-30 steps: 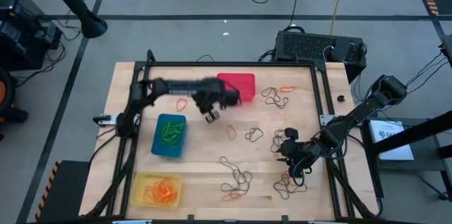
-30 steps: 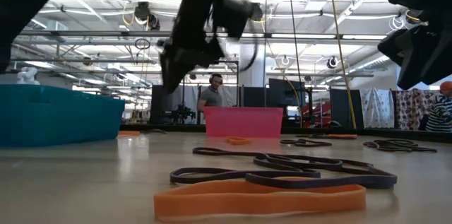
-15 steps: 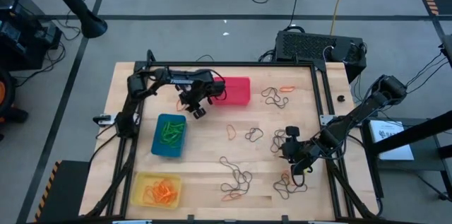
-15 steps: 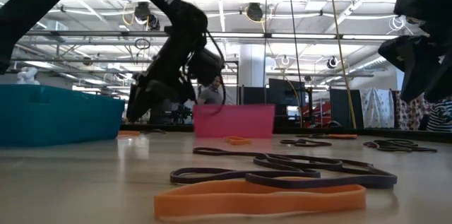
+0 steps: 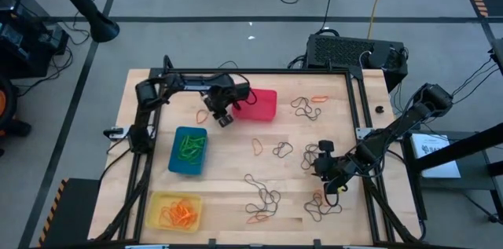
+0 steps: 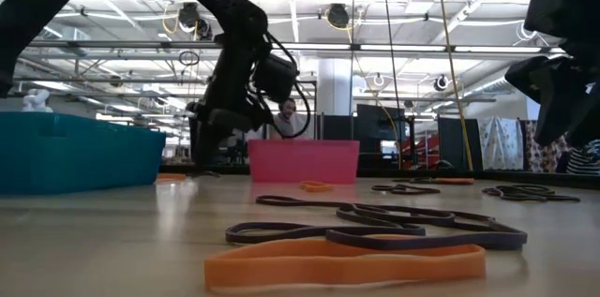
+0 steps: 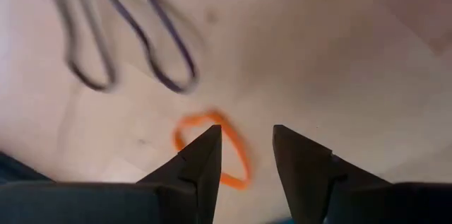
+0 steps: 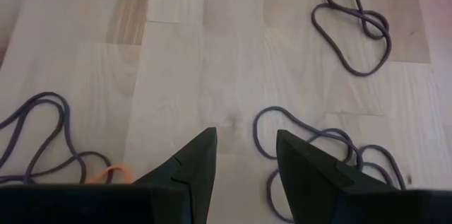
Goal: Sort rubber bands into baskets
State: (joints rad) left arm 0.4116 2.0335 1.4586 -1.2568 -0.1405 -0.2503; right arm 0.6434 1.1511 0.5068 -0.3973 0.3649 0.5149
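Note:
My left gripper (image 5: 223,116) is open and low over the table, just left of the red basket (image 5: 258,104). In the left wrist view its fingers (image 7: 247,136) stand over an orange rubber band (image 7: 212,150), with a dark band (image 7: 127,37) lying farther off. The blue basket (image 5: 189,150) holds green bands and the yellow basket (image 5: 177,211) holds orange ones. My right gripper (image 5: 326,175) is open above loose dark bands (image 8: 349,30) at the table's right. More dark and orange bands (image 5: 263,199) lie flat on the wood.
A dark frame rail (image 5: 357,123) runs along the table's right side, close to my right arm. In the low view an orange band (image 6: 342,264) and dark bands (image 6: 375,222) lie near the front edge. People stand in the room behind the table.
My left gripper has gone down and toward the table's left and far edges, ending low over the orange band beside the red basket. The red basket has slid a little toward the left.

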